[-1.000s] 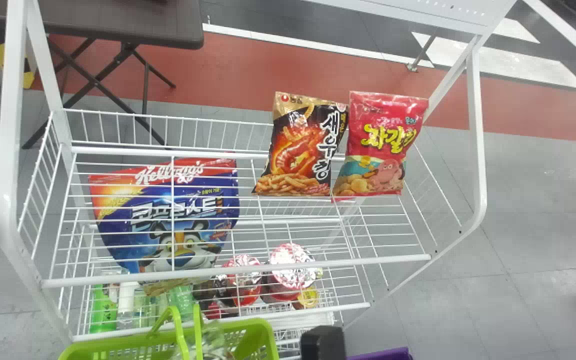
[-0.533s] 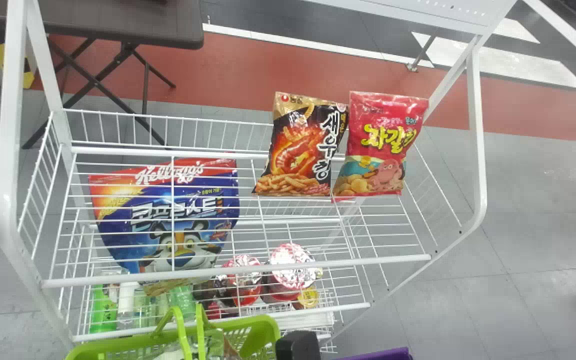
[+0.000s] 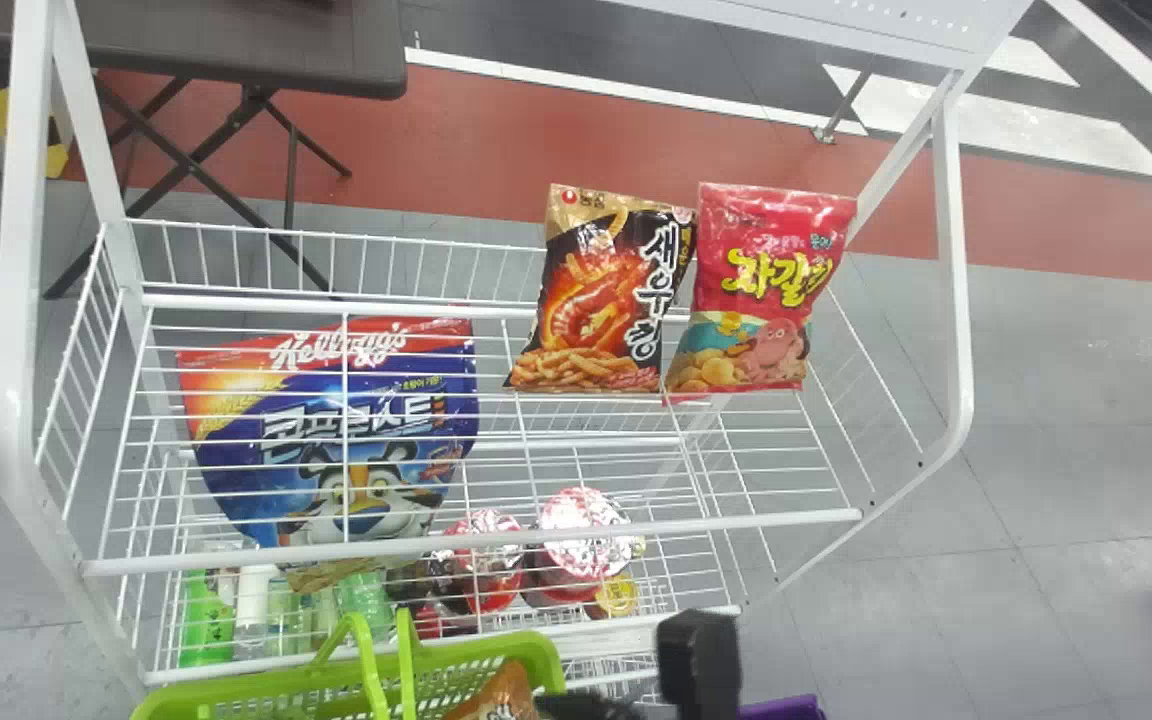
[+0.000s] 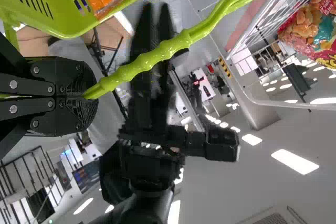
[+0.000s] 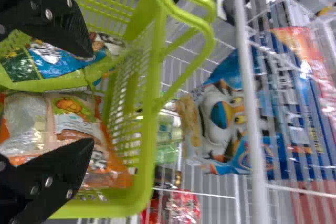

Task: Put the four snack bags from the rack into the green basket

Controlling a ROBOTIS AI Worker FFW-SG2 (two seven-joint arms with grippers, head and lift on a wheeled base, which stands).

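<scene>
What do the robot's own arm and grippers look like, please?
The left gripper and right gripper are black, with round silver screw heads and fine ridges on their jaws. The right arm is black too, with rounded sections.

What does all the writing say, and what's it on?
"Kellogg's": blue bag
"농심": black bag, top
"새우깡": black bag, side
"자갈치": red bag
Wires blur the blue bag's big Korean word. Other print, also on the bags in the green basket, is too small or blurred.
</scene>
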